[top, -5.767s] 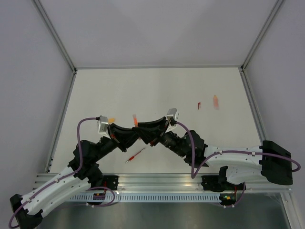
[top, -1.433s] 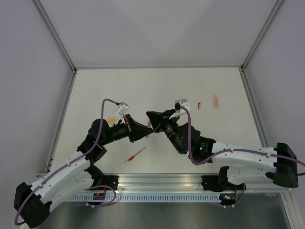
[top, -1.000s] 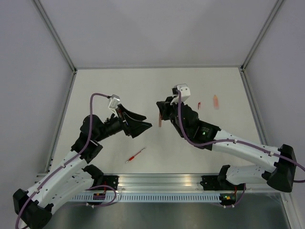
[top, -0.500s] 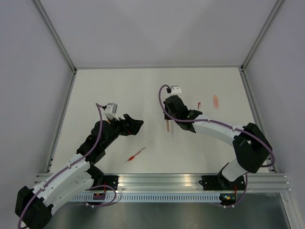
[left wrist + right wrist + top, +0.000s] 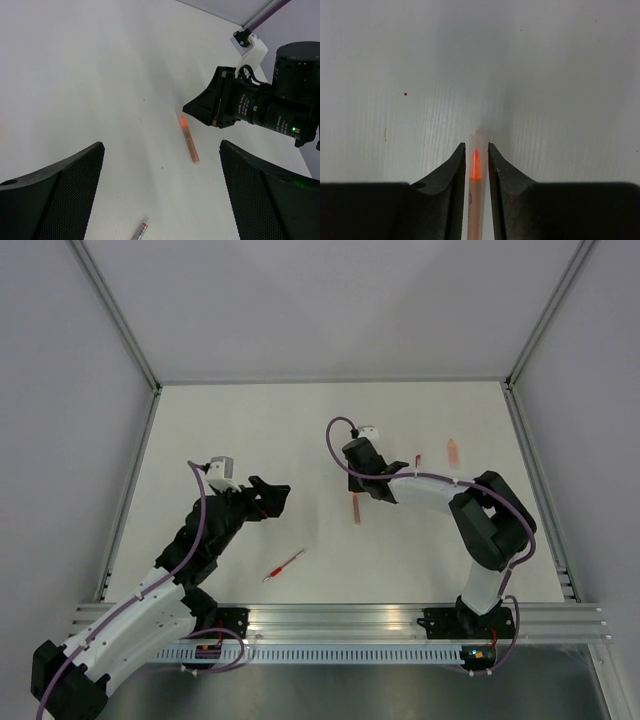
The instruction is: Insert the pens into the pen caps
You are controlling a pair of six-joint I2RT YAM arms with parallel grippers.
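The right tool (image 5: 476, 146) stands narrowly parted over the upper end of the orange pen (image 5: 358, 510). In its own wrist view a sliver of bench (image 5: 250, 430) shows on each side of the shaft, so it seems to flank the pen rather than pinch it. The pen lies flat at centre frame in the top view, its long axis running nearly top to bottom. Whether its pale end is a fitted cap cannot be told. The left tool (image 5: 275, 498) is spread wide and holds nothing, left of centre. The red pen (image 5: 285, 565) lies below and slightly right of it, lower centre, with its long axis slanting from lower left to upper right. The left arm is plainly the nearer one, so a pickup there would probably want the fingers turned across that slant. The red pen cap (image 5: 418, 461) and the pale orange pen cap (image 5: 453, 452) lie right of the right tool, nearer that arm. White print on the right wrist housing (image 5: 260, 112) is too small to read.
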